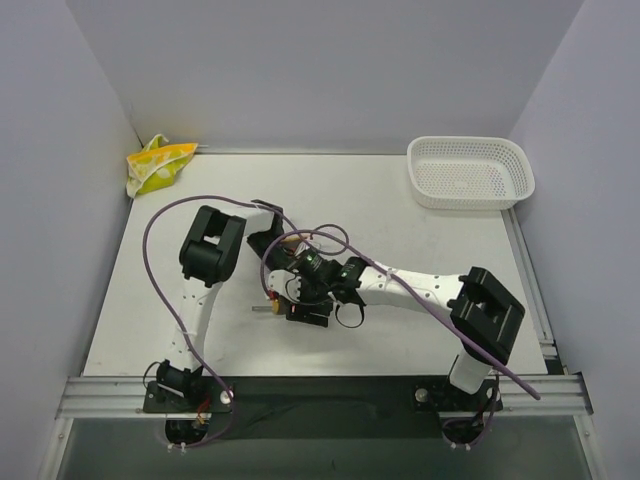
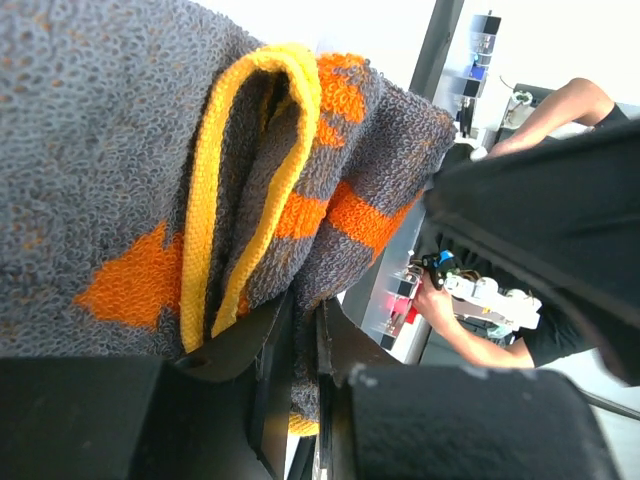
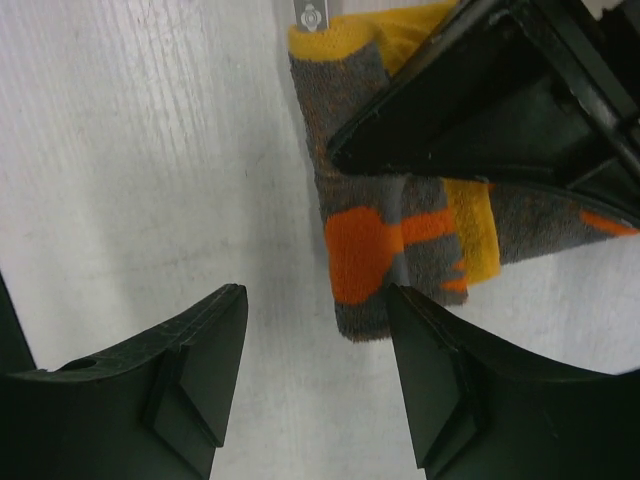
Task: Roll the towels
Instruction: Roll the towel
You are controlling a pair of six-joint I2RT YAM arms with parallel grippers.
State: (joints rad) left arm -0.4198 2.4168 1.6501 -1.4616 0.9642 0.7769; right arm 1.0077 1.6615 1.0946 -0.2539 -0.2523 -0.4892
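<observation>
Orange towel: dark grey terry with orange blocks and stripes, bright yellow hem band. Other towel: pale yellow with lime-green prints and orange edging; basket white mesh, tabletop plain white. Left hand and right hand matte black, arms white with black joints, cables purple.

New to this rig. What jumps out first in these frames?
Mid-table, the orange towel grabs the eye: the left jaws are shut on it, and the right jaws hang open just beside it. The yellow towel lies crumpled in the far-left corner, and the white basket sits at the far right.
</observation>
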